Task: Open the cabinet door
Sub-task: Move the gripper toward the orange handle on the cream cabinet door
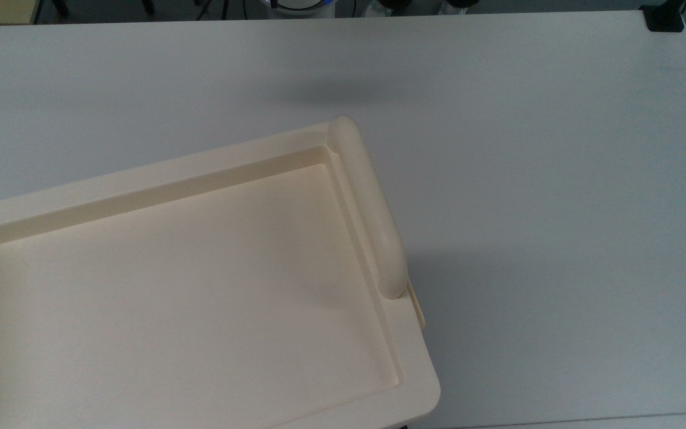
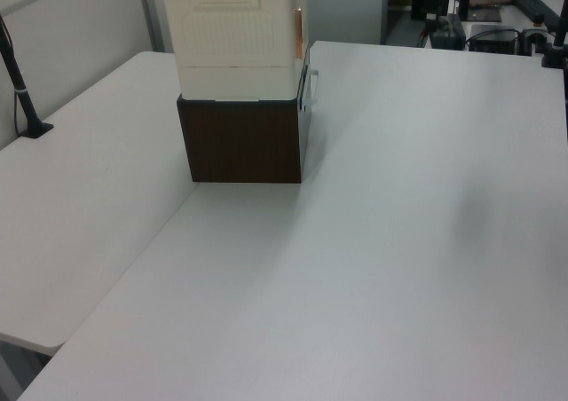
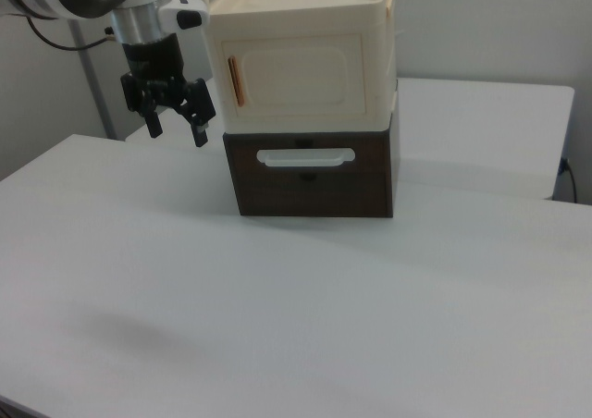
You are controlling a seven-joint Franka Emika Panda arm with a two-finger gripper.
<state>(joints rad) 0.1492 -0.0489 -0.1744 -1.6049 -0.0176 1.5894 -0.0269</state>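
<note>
A cream cabinet [image 3: 301, 57] stands on a dark brown drawer box [image 3: 310, 187] at the back of the white table. In the right view the cabinet door [image 3: 296, 78] lies flush with the front face, and an orange slot handle [image 3: 235, 80] sits at its left edge. My gripper [image 3: 176, 125] hangs open just off the cabinet's left side in the right view, level with the door's lower edge, touching nothing. The top view looks down on the recessed cream top [image 1: 188, 286] and its rounded bar handle [image 1: 370, 202]. The left view has the cabinet's ribbed side [image 2: 235, 37].
The drawer box has a white bar handle [image 3: 305, 157], also seen from the side [image 2: 312, 80]. A wide stretch of white table [image 3: 296, 307] lies in front of the cabinet. A black post [image 2: 22, 90] stands at the far left of the left view.
</note>
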